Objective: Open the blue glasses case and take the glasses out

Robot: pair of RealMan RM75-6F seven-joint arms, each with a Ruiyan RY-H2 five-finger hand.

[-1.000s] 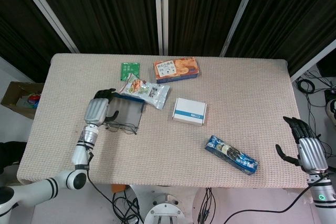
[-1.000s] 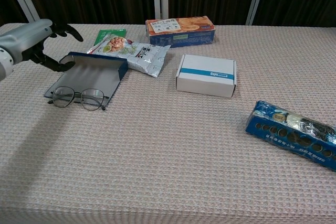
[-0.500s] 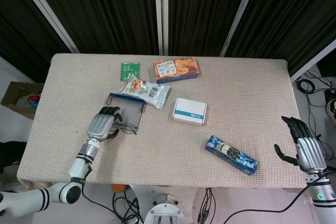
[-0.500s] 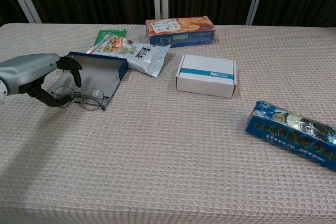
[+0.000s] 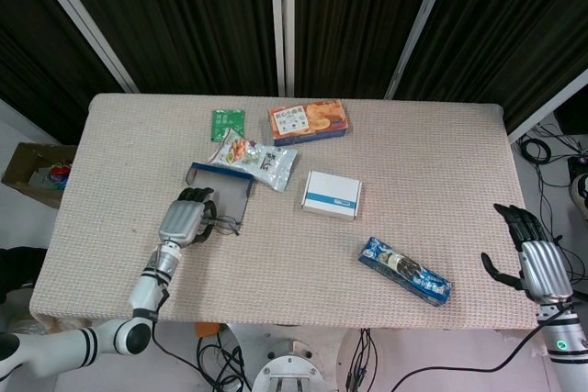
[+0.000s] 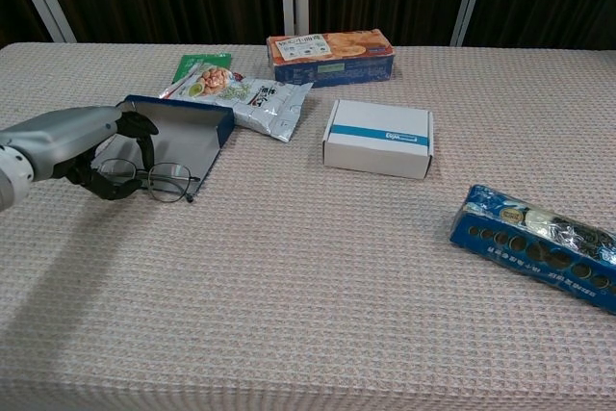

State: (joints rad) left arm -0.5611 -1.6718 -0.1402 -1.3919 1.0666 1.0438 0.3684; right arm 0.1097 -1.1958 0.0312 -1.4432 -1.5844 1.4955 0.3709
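The blue glasses case [image 6: 183, 130] [image 5: 228, 190] lies open on the left of the table, its grey lining facing up. The thin-framed glasses [image 6: 166, 181] [image 5: 223, 224] rest at its front edge, partly on the cloth. My left hand [image 6: 91, 146] [image 5: 186, 221] has its dark fingers curled over the left lens with the thumb beneath it, closing around that side of the frame. That lens is partly hidden by the fingers. My right hand [image 5: 536, 259] hangs open with its fingers spread, off the table's front right corner, and shows only in the head view.
A snack bag [image 6: 248, 95] overlaps the case's far right corner, with a green packet [image 6: 197, 64] behind it. An orange biscuit box [image 6: 330, 55] stands at the back, a white box [image 6: 377, 138] at centre, and a blue cookie pack [image 6: 534, 243] at front right.
My left hand came down from behind the case to its front edge, then curled its fingers around the left side of the glasses. The glasses and my right hand have hardly moved.
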